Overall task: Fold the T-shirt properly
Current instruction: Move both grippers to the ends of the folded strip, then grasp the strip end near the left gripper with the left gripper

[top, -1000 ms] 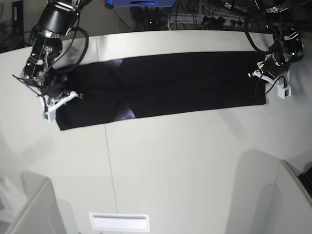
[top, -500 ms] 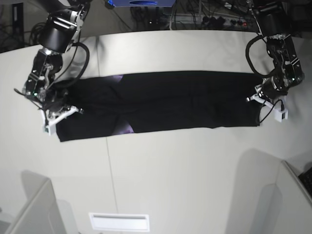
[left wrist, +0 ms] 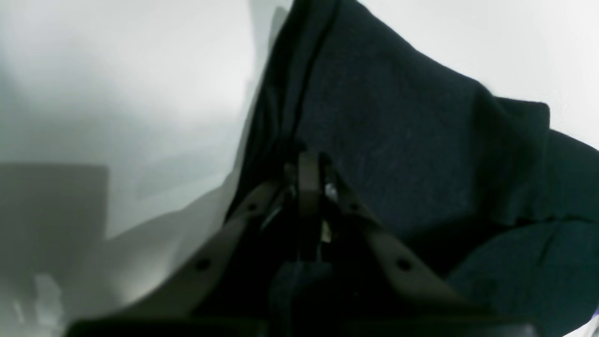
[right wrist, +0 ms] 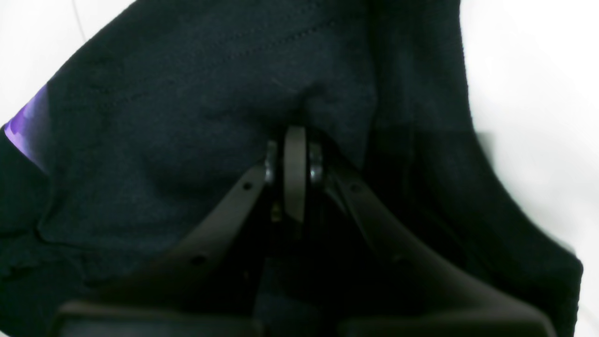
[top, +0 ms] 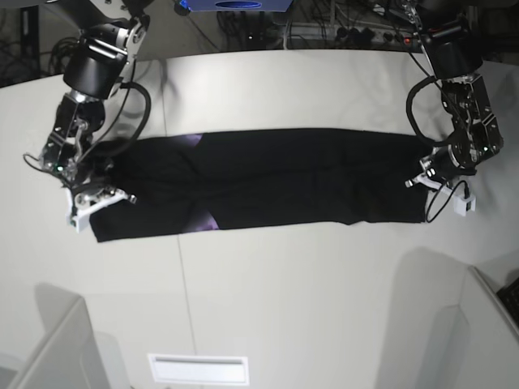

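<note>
While unlabelled, T-shirt (top: pixel 268 178) shows purple print.

Big pale table (top: pixel 268 300) with a seam down it, tangled cables (top: pixel 324 28) and a blue box (top: pixel 235 5) behind.

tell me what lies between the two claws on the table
In the base view, only the black T-shirt spans the stretch, folded into a long band. The left claw pinches one end, the right claw the other; a purple patch shows.

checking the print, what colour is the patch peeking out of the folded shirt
Purple, on the large black cloth T-shirt; clearest in the right wrist view.
</note>
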Controlling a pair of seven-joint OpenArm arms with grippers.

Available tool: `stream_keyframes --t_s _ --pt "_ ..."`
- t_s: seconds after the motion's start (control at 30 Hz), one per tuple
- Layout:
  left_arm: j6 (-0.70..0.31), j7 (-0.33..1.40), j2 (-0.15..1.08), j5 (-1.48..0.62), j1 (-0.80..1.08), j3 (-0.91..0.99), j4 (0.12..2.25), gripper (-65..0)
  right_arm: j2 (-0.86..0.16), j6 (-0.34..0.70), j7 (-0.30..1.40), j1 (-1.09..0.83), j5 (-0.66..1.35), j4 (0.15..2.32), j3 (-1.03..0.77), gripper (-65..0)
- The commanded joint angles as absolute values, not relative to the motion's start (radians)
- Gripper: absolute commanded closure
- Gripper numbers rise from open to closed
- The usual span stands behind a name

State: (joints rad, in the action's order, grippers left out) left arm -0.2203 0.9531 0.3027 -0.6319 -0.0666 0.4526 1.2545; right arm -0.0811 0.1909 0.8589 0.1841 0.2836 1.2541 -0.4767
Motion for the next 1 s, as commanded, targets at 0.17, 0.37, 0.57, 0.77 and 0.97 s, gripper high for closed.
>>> stream_keyframes --t_s 0.17,0.37,0.57,0.77,0.97 --pt "-0.208 0.963 0.337 -0.608 -0.073 0.460 1.264 0.0 -0.087 0.122 0.863 0.196 0.262 1.259 -0.478 0.0" --pt "-0.208 0.961 0.363 -0.610 -0.074 0.461 1.264 0.0 -0.061 0.084 0.869 0.188 0.265 1.271 -0.483 0.0" --pt "-0.208 0.966 0.363 -0.618 -0.074 0.461 1.285 0.0 -0.018 0.093 0.863 0.171 0.265 1.405 -0.475 0.0" --pt "-0.213 0.969 0.363 -0.621 -0.067 0.463 1.382 0.0 -0.016 0.093 0.871 0.166 0.265 1.592 -0.409 0.0" --pt "-0.216 1.145 0.358 -0.759 -0.061 0.630 1.580 0.0 -0.021 0.093 0.871 0.120 0.266 1.758 -0.303 0.0"
